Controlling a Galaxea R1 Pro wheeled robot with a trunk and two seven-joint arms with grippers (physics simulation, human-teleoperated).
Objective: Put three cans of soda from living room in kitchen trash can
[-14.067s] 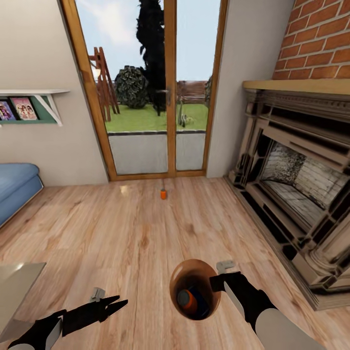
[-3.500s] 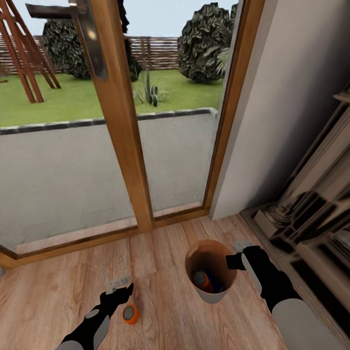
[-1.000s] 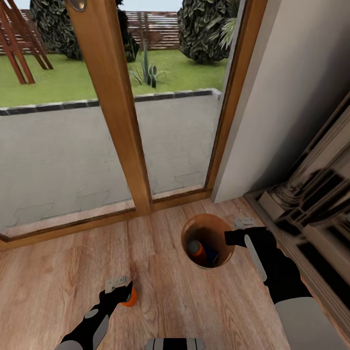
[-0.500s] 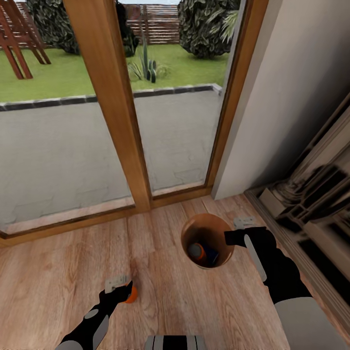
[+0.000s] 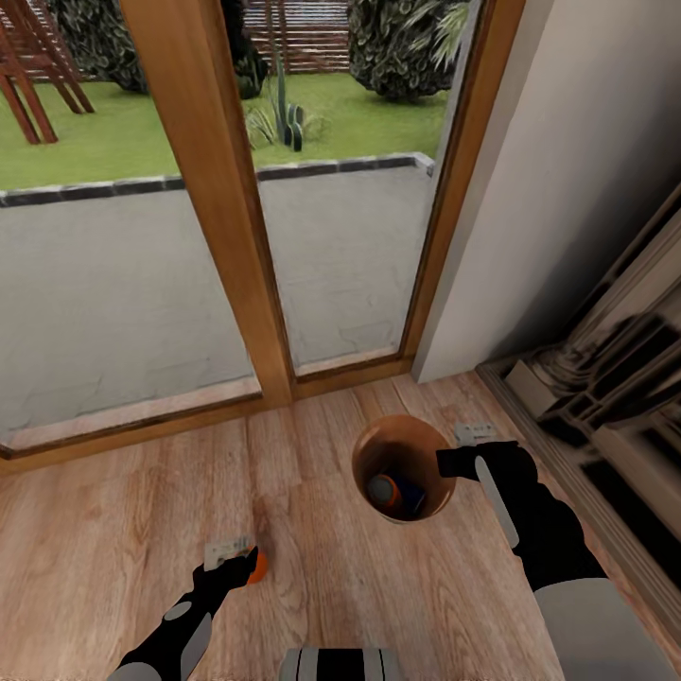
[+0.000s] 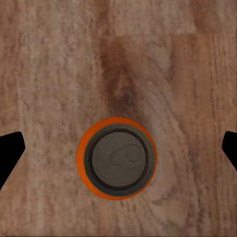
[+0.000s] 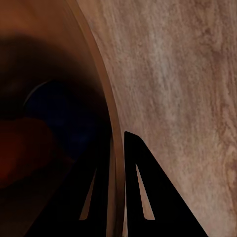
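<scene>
Two cans already lie inside the tash can [image 5: 375, 445], one orange [image 5: 382, 490], one dark blue [image 5: 409, 494]; right gripper [image 7: 116, 187] is clamped on its rim, carrying it beside the glass door. Third orange can [image 6: 116, 158] stands upright on the wood floor [image 5: 95, 530], between the spread fingers of the left gripper [image 5: 236, 558], not gripped yet. Left: grasp it, drop it in, take the bin to the kitchen.

This is a room in a home, at the garden side. The wood floor [image 5: 113, 511] meets a glass door [image 5: 218, 236] with a wooden frame. Outside are a paved terrace [image 5: 113, 284], a lawn [image 5: 142, 132] and bushes [image 5: 397, 47]. A carved fireplace surround [image 5: 605, 378] stands by the plain wall [image 5: 567, 189].
</scene>
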